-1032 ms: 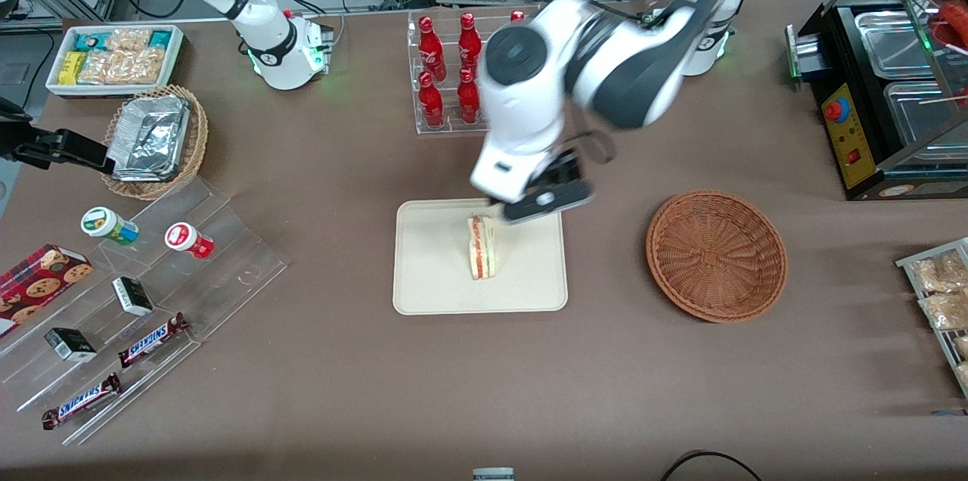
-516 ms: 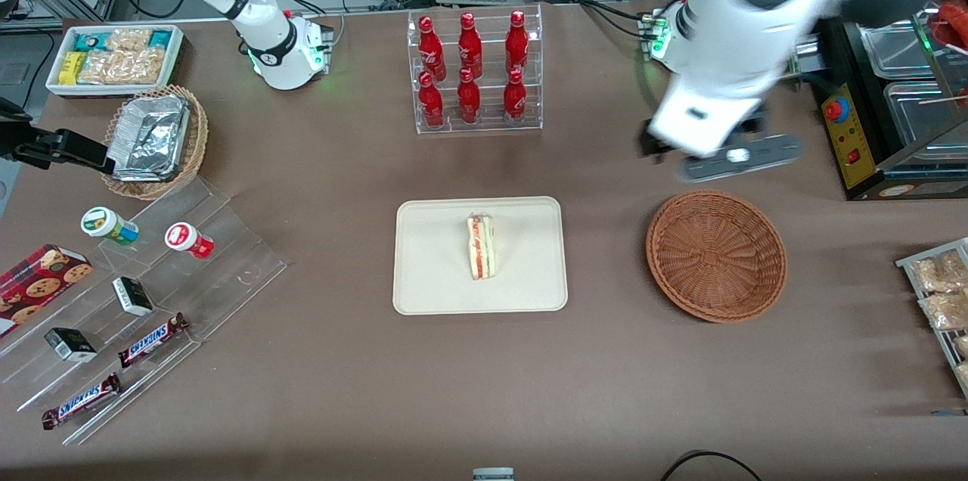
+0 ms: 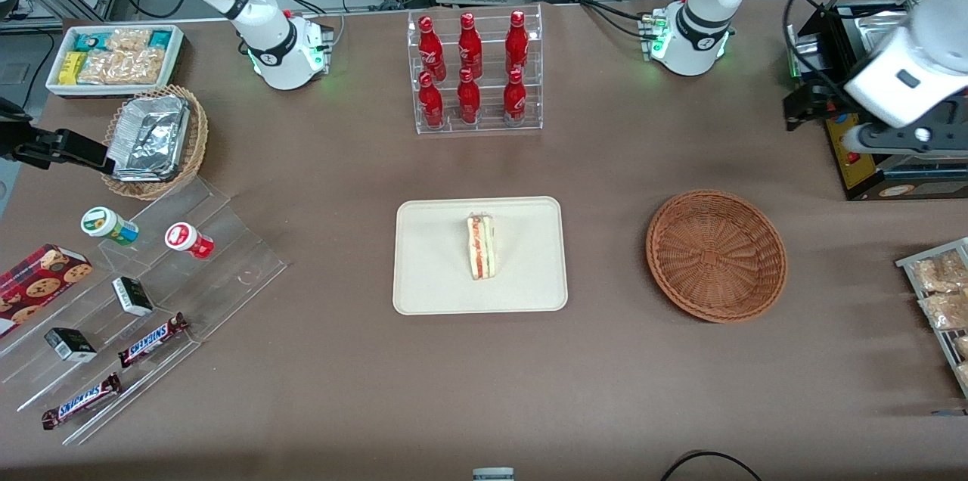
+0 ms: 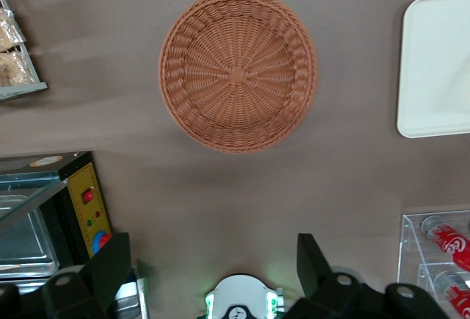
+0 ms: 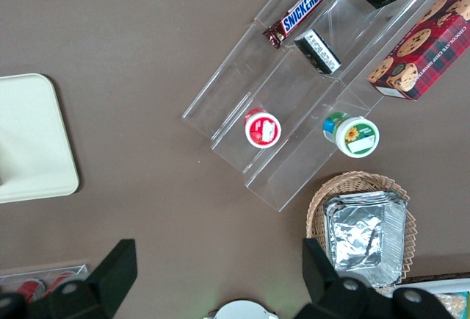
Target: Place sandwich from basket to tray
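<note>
Well away from the empty, spread-fingered gripper, the sandwich rests on the tray; it looks soft and light, best pinched gently across its bread faces.

Pale sandwich striped red, orange, green on a cream tray; reddish-brown woven basket; brown table; black hand.

Red bottles in clear rack

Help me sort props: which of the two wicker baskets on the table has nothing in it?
The round reddish-brown wicker basket beside the cream tray; the lighter one holds foil containers. The end effector is open, toward the working arm's end.
</note>
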Tool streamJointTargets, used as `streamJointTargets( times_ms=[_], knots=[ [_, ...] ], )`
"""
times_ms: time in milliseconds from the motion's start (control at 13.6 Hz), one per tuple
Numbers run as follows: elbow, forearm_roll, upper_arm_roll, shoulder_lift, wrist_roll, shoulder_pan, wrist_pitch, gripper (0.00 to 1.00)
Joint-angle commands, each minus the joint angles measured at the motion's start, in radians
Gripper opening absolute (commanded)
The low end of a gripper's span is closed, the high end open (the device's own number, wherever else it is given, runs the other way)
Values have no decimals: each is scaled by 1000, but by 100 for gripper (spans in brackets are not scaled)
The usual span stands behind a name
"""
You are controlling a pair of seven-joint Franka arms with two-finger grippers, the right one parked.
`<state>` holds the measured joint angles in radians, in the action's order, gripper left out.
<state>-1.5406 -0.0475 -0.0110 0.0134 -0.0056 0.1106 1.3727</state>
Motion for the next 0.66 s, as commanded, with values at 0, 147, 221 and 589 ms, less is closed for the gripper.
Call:
streamJointTargets(
  times_ms=[0, 147, 221, 589],
  knots=[
    [-1, 8, -32, 7, 24, 3, -9, 100],
    [7, 6, -35, 5, 26, 0, -11, 100],
    [8, 9, -44, 4, 27, 0, -11, 100],
    [22, 11, -55, -23, 64, -77, -17, 100]
  ],
)
